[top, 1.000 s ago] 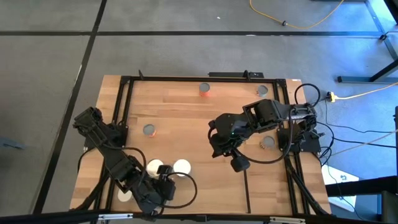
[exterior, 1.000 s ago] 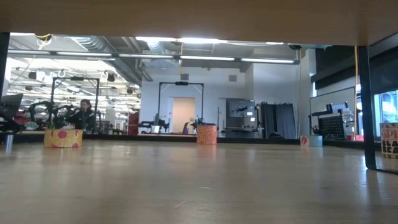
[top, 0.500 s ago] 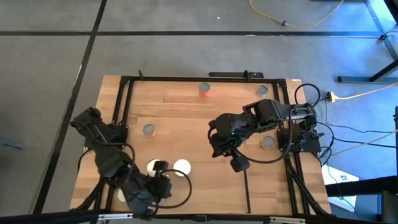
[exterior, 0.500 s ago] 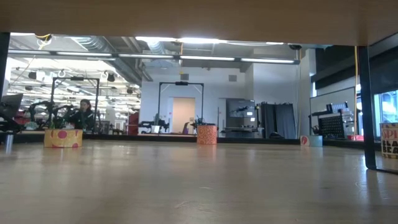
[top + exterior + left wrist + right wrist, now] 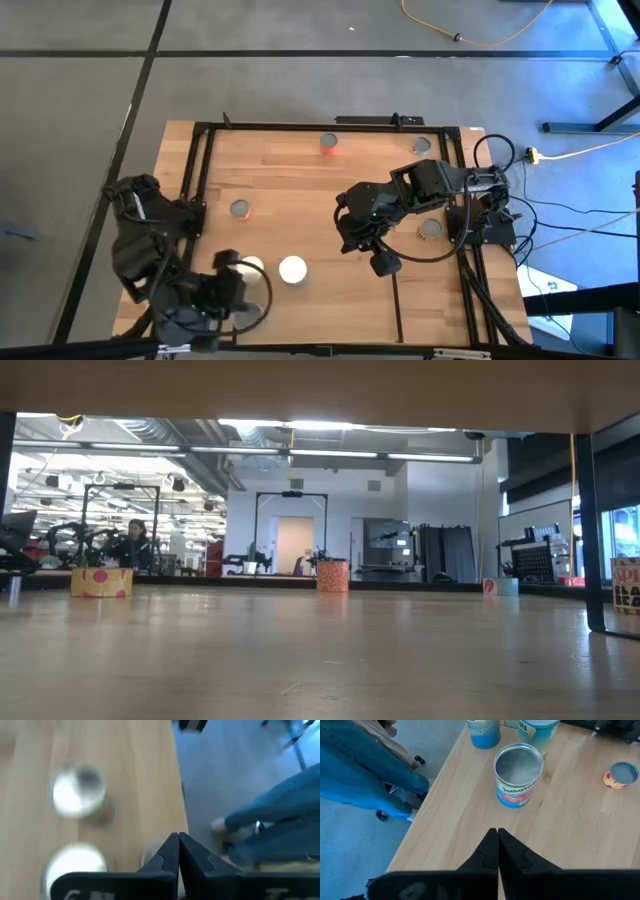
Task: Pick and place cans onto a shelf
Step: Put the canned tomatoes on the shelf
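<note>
- High view: left gripper (image 5: 228,262) at the table's (image 5: 300,190) near-left corner, fingers pressed together, empty, just beside a white-topped can (image 5: 292,269). Right gripper (image 5: 384,264) over mid-table, likewise pinched closed on nothing. Grey-topped cans apart: one (image 5: 239,209) left of centre, one (image 5: 330,144) with orange side at the far edge, one (image 5: 421,146) at the far-right corner, one (image 5: 430,228) by the right arm's base. Black bars (image 5: 203,165) edging the light-wood panel.
- Low view: bare wood surface; orange patterned can (image 5: 332,575) at mid-distance, yellow one (image 5: 101,581) to the left.
- Left wrist view: fingertips (image 5: 178,851) touching; two blurred pale-topped cans (image 5: 77,792) (image 5: 75,865) close together, labels unreadable.
- Right wrist view: fingertips (image 5: 497,851) meeting; upright can (image 5: 518,776) labelled "Tomatoes" ahead, two more cans beyond it, writing cut off; small orange-sided can (image 5: 620,774) apart.
</note>
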Robot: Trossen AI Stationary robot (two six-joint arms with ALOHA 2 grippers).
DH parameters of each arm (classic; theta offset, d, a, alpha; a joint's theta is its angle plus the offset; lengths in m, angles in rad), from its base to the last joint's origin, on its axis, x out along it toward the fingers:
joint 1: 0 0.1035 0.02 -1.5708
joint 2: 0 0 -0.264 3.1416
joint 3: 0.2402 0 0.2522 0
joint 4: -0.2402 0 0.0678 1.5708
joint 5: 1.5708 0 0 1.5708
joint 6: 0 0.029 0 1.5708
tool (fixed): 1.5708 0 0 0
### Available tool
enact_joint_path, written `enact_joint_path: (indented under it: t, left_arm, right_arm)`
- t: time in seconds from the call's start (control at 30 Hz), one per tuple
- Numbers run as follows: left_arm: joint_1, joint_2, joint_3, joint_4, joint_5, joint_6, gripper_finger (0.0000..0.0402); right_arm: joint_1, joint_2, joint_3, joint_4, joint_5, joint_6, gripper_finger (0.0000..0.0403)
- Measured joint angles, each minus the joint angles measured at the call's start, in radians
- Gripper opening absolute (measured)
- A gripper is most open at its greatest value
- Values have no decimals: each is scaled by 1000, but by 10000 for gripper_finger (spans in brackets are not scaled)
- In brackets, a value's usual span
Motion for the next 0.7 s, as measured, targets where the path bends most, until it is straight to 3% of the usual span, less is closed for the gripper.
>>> enact_joint_path:
  t: [0.27, 0.5, 0.7]
  left_arm:
    - [-79, 0, 0, -181, 156, -388, 0]
    - [-179, 0, -85, -216, 162, -719, 0]
    - [-261, 0, -184, -186, 163, -868, 3]
  right_arm:
    - [0, 0, 0, 6, 0, -1, 0]
    - [-1, 0, 0, 33, 1, -1, 0]
    - [-1, 0, 0, 64, 1, -1, 0]
